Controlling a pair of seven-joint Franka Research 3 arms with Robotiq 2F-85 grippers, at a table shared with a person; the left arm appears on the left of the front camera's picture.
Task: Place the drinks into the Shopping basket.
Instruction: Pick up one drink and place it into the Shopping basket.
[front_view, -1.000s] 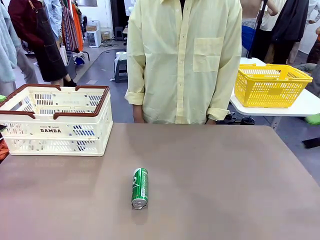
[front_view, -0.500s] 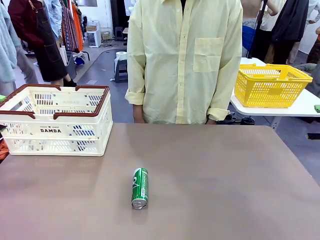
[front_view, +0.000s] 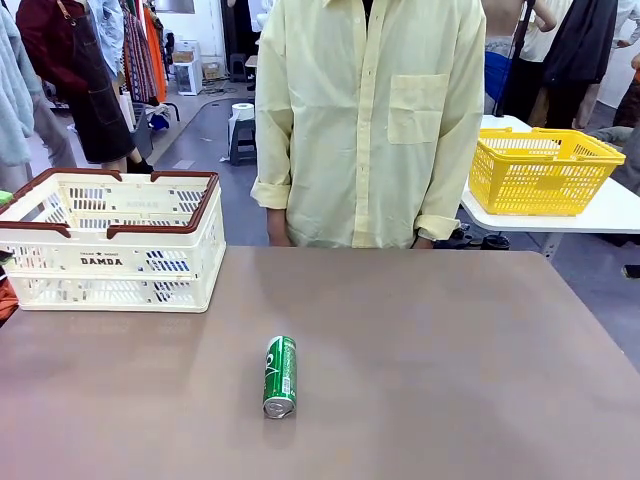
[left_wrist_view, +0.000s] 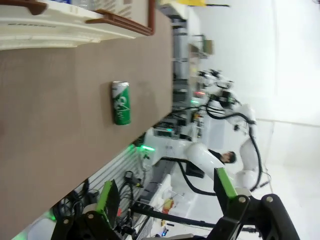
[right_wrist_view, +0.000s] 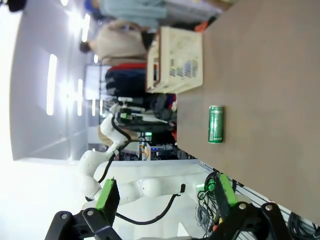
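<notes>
Nothing on my table has moved over the last second. The green can lies on its side in the same spot as before, near the middle of my side of the table, its silver end turned toward me. The cream-white Shopping basket sits where it did at the far left, well apart from the can. Through its slots I catch something blue inside, too small for me to name. The person in the pale yellow shirt stands at the far edge, arms down, as before.

Both arms are back off the table. On the left wrist view my left gripper has its jaws wide with nothing between them, and the can and the basket lie well ahead of it. My right gripper is the same, jaws wide and empty, with the can out in front and the basket beyond it.

I read this as a pause between picks. One can is left in the open, and since it lies flat, I expect the next grasp must come from above, across its body.
</notes>
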